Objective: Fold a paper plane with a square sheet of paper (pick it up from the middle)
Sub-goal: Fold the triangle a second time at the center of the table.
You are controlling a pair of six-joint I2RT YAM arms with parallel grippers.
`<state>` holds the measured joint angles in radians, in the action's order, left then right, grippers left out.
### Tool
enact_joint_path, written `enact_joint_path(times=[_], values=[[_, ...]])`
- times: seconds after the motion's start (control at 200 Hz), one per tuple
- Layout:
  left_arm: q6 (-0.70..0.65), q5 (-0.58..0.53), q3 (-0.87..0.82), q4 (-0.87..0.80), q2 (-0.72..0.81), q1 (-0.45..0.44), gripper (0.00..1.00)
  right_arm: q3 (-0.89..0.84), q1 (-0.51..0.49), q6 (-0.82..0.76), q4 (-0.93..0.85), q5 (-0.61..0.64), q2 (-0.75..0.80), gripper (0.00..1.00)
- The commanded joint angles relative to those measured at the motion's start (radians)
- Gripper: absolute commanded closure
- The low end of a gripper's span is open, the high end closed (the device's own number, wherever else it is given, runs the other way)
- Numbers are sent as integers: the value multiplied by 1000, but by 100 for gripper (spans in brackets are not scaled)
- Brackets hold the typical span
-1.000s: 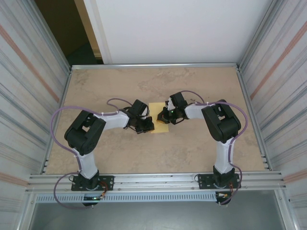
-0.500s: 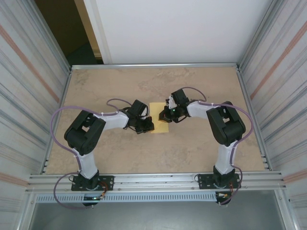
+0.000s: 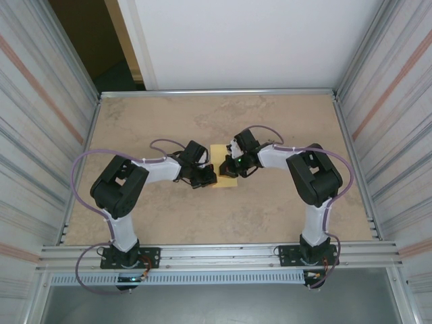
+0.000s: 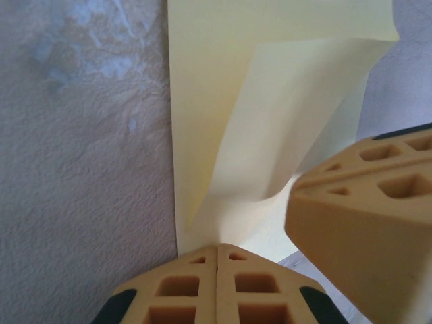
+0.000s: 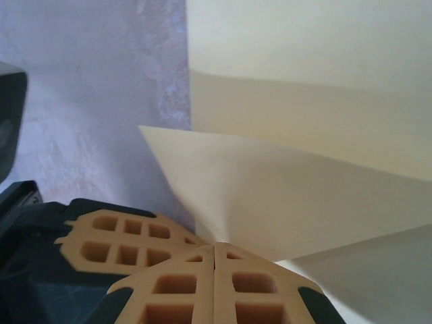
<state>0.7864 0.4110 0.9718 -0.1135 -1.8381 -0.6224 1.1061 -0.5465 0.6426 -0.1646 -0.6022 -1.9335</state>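
Note:
The square sheet of paper (image 3: 219,151) lies mid-table, yellow, between both grippers. My left gripper (image 3: 210,180) is shut, its closed tips (image 4: 217,248) resting on the sheet's (image 4: 216,101) near left edge. My right gripper (image 3: 227,169) is shut on a lifted flap of the sheet (image 5: 304,189), which runs straight into its closed tips (image 5: 214,246). The flap curls up over the flat part. The right fingers (image 4: 364,209) appear in the left wrist view, and the left fingers (image 5: 121,243) in the right wrist view. The paper under both grippers is hidden from above.
The tan marbled table (image 3: 270,209) is bounded by ribbed metal walls (image 3: 40,135) at left and right and a white panel behind. An aluminium rail (image 3: 216,255) with both arm bases runs along the near edge.
My right gripper has moved a little left and toward the left gripper, carrying the flap over the sheet. The left arm has stayed put.

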Motion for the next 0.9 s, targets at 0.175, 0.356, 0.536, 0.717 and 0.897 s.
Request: enact_joint_path(times=[0.175, 0.356, 0.536, 0.717, 0.897], values=[[-16, -48, -36, -74, -20, 3, 100, 23, -4, -4, 9, -32, -53, 100], [-16, -48, -31, -79, -5, 1, 100, 30, -1, -6, -21, -5, -85, 100], [-25, -36, -10, -84, 37, 2, 100, 28, 2, -1, -42, 21, -96, 100], [-23, 1, 7, -34, 79, 2, 100, 34, 0, -1, -53, 29, -90, 100], [-16, 12, 12, -22, 38, 1, 100, 38, 0, 0, -58, 30, -98, 100]])
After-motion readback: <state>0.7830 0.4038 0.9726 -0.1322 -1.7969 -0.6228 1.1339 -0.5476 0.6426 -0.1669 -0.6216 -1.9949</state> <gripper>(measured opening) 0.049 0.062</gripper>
